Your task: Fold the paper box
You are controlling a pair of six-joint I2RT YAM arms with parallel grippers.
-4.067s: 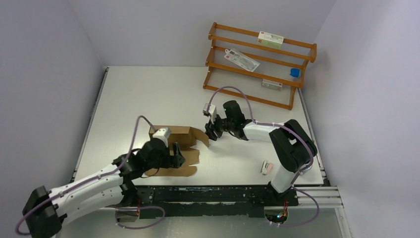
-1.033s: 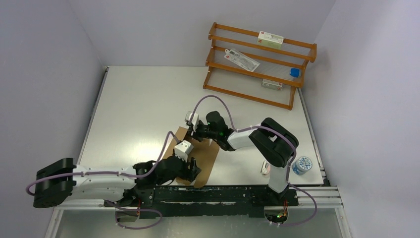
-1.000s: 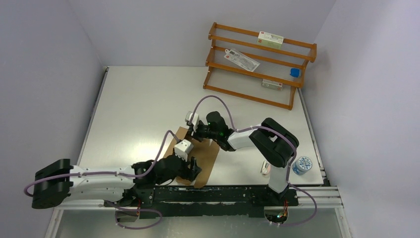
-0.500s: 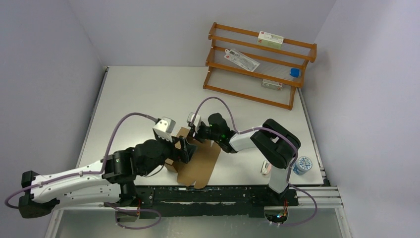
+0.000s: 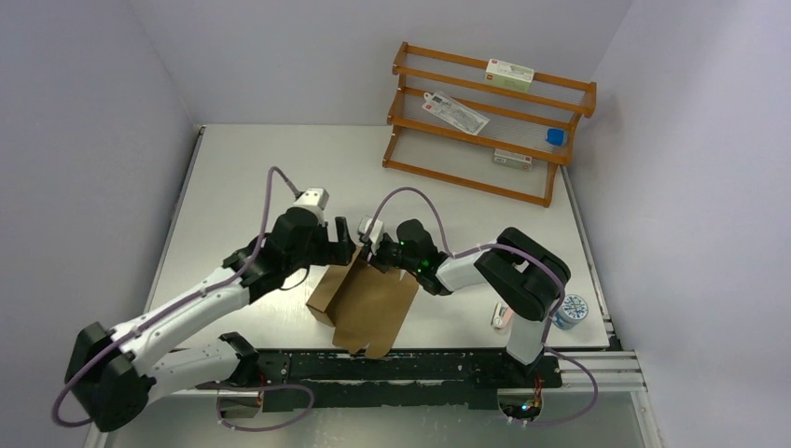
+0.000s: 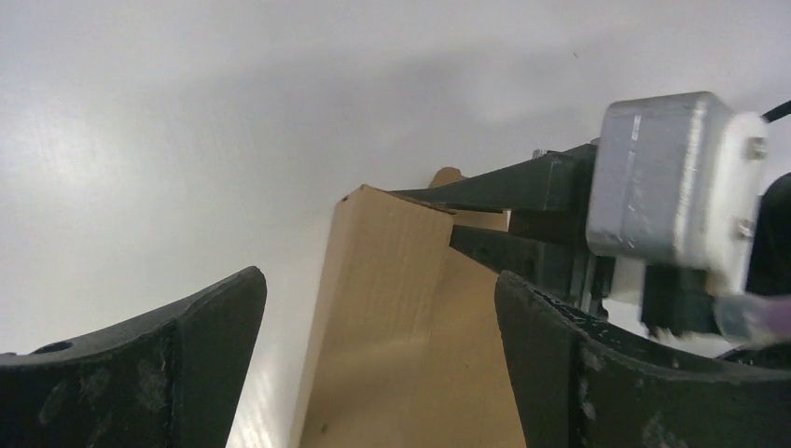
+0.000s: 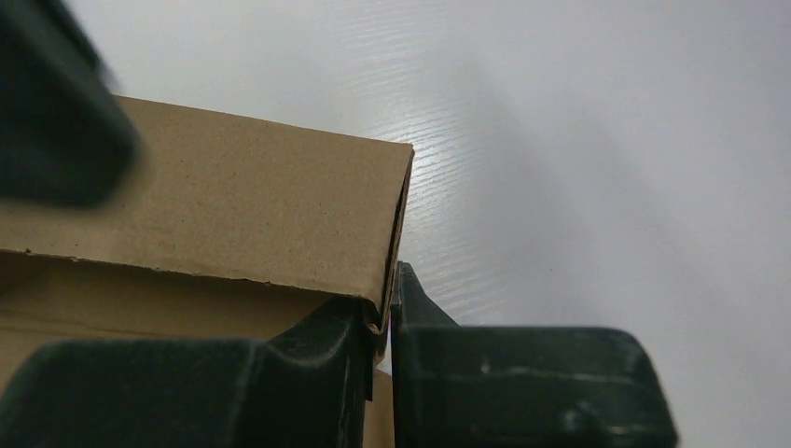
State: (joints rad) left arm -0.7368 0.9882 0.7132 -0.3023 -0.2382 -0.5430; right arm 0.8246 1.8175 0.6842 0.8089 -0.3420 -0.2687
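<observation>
The paper box (image 5: 368, 303) is plain brown cardboard, partly raised off the table, with a side panel facing left. My right gripper (image 5: 375, 252) is shut on the thin cardboard wall at the box's far top corner; in the right wrist view the fingers (image 7: 308, 364) pinch that edge of the box (image 7: 215, 196). My left gripper (image 5: 339, 245) hovers open just left of that same corner. In the left wrist view its gripper (image 6: 380, 278) straddles the box's ridge (image 6: 392, 308) without touching it, and the right gripper's body (image 6: 672, 177) shows behind.
A wooden rack (image 5: 485, 121) with small packets stands at the back right. A small white-pink item (image 5: 502, 315) and a round blue-white tub (image 5: 569, 310) lie near the right arm's base. The table's front rail (image 5: 410, 364) runs just below the box.
My left gripper has opened a little wider and swung up and back to the far corner. The box is still partly erect.
</observation>
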